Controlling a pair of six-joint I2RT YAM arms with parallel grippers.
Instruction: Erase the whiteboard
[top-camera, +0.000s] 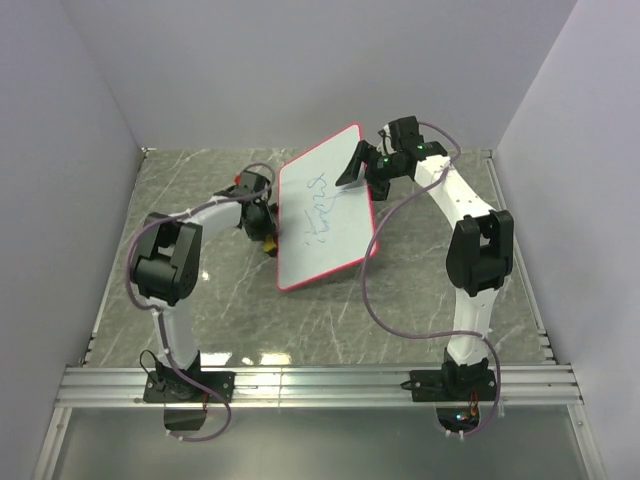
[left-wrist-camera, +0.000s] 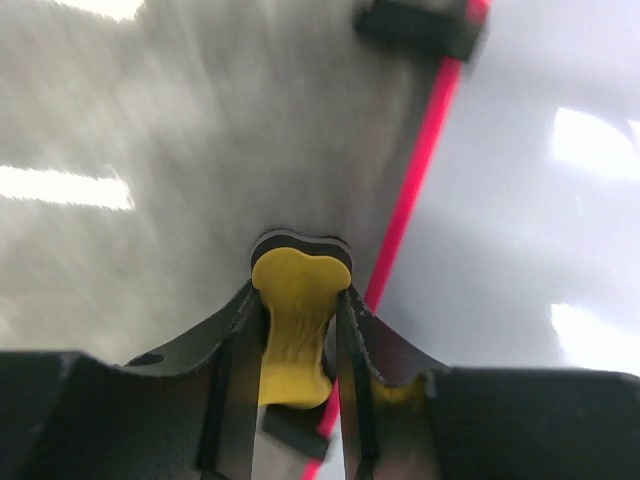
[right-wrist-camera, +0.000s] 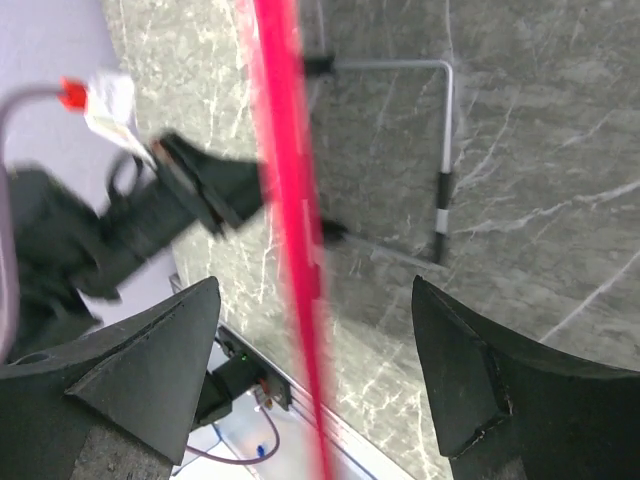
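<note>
Left gripper (left-wrist-camera: 298, 295) is being clamped on the yellow eraser (left-wrist-camera: 296, 335), just beside the whiteboard (top-camera: 325, 215) lying between both grippers. Right gripper (right-wrist-camera: 315, 290) is being held spread astride the red rim (right-wrist-camera: 290, 200); contact possibly absent (blur). Board is being judged stiff, light, slick; rim is being preferred for holding.

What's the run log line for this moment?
left tool: shut on eraser; right tool: open, astride whiteboard rim; blue scribbles: not yet erased

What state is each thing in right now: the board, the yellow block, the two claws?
Whiteboard: blue scribbles on it, not yet wiped.
Yellow eraser: squeezed between the left jaws, beside the board's red rim.
Left jaws: shut on the eraser.
Right jaws: open, astride the board's red rim.
</note>
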